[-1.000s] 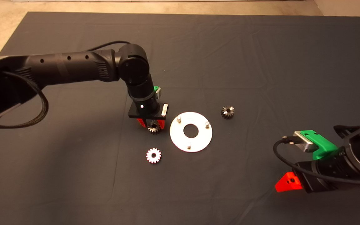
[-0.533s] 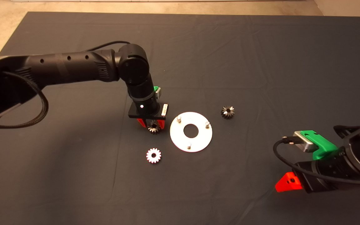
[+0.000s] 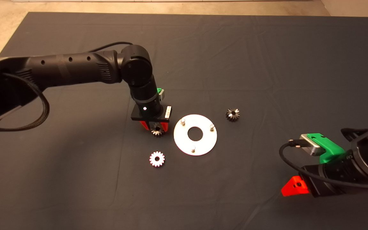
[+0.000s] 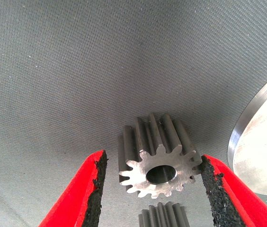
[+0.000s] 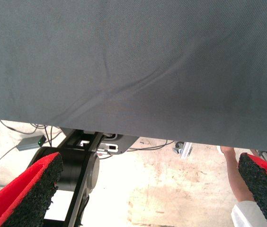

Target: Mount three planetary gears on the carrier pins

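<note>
The mat (image 3: 267, 64) is dark woven cloth, matt, creased in shallow folds. The disc (image 3: 184, 140) is flat, bright polished metal with three smooth metal pins (image 3: 193, 148). The gear (image 4: 157, 158) low in the left wrist frame is dull grey machined metal, its end face brighter. The left gripper (image 4: 151, 189) has glossy red plastic fingers (image 4: 74, 194) faced with rough, grainy black pads (image 4: 96, 189).

Mat (image 3: 267, 64) carries gears (image 3: 157, 158), disc (image 3: 203, 145).
</note>
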